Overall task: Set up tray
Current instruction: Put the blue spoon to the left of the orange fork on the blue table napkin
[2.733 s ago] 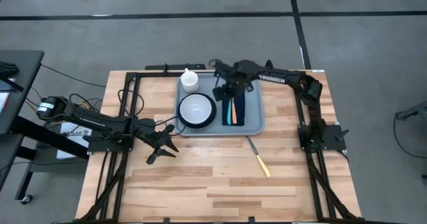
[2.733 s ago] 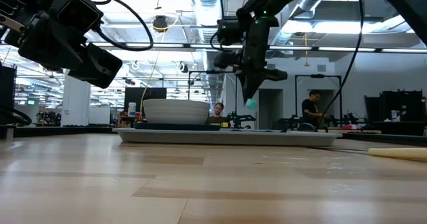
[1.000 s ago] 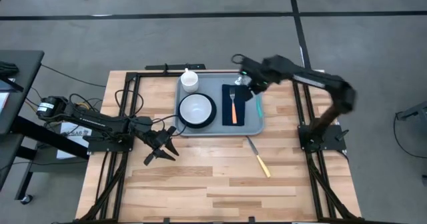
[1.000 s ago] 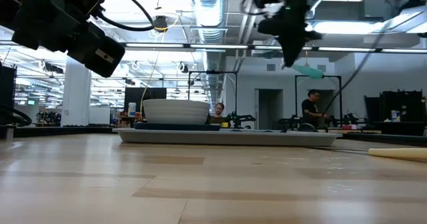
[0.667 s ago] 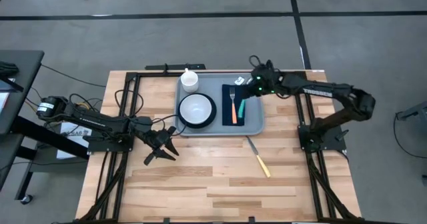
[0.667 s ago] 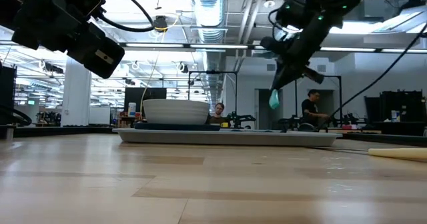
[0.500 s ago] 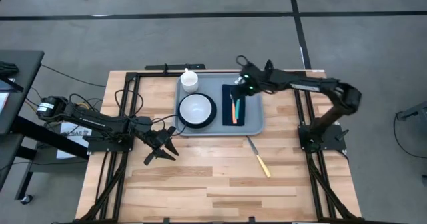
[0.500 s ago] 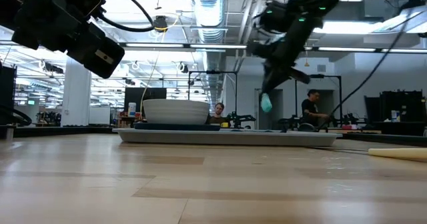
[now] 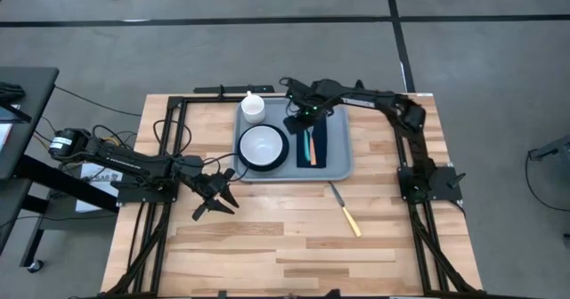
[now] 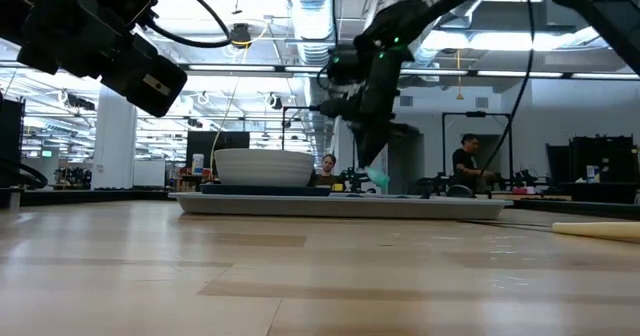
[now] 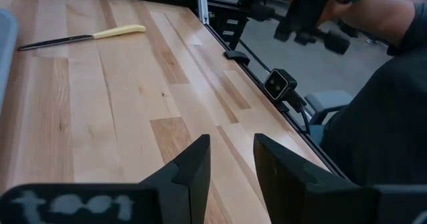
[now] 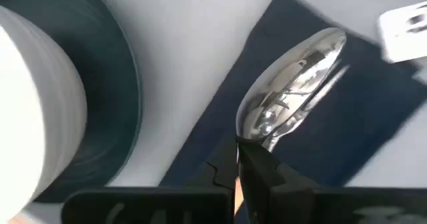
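**Tray at the table's far middle, knife on bare wood nearer**

The tray (image 9: 343, 167) sits at the table's (image 9: 267, 237) far middle. In it, the bowl (image 9: 262, 144) rests on a plate (image 9: 283, 157) at the left, a napkin (image 9: 322, 152) with cutlery at the right. A cup (image 9: 253, 107) stands behind the bowl. A knife (image 9: 346, 210) lies in front of the tray.

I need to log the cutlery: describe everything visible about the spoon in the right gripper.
The spoon has a shiny, mirror-like metal bowl and a teal handle end, which looks plastic. The right gripper pinches it near the neck, with the bowl stretching forward past the fingers. It hangs over the dark navy napkin on the tray, handle end lowest, close beside the orange-handled fork. Whether it touches the napkin is unclear.
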Controlling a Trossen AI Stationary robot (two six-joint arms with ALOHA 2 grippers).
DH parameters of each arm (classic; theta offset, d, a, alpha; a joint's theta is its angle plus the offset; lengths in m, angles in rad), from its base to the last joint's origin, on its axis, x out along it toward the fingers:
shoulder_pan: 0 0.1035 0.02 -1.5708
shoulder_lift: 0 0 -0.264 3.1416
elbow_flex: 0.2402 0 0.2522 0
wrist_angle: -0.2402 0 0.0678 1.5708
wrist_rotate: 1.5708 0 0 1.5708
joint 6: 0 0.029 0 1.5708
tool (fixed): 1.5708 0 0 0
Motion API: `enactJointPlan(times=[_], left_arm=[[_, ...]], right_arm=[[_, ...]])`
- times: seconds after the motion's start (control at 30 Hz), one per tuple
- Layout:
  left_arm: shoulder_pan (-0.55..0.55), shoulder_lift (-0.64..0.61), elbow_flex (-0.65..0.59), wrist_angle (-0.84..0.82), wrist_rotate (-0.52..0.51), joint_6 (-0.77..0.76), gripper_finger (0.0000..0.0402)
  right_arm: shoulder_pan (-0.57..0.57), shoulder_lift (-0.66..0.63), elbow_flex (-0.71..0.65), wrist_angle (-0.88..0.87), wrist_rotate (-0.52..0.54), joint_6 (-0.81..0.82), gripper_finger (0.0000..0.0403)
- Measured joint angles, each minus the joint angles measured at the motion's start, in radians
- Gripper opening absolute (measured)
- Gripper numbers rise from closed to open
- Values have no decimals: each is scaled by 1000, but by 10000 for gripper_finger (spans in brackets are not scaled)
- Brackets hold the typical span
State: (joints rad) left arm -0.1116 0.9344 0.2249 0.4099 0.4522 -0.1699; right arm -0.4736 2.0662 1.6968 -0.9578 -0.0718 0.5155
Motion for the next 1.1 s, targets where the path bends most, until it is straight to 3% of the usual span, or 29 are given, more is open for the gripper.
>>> enactJointPlan(times=[0.2, 0.63, 1.1], left_arm=[[0, 0, 0, -10, 4, 4, 103], [0, 0, 0, -10, 5, 35, 103], [0, 0, 0, -9, 5, 34, 103]], right_arm=[[0, 49, 11, -1, -6, -2, 0], [2, 50, 11, -42, 72, 61, 0], [15, 49, -18, -23, 82, 88, 0]])
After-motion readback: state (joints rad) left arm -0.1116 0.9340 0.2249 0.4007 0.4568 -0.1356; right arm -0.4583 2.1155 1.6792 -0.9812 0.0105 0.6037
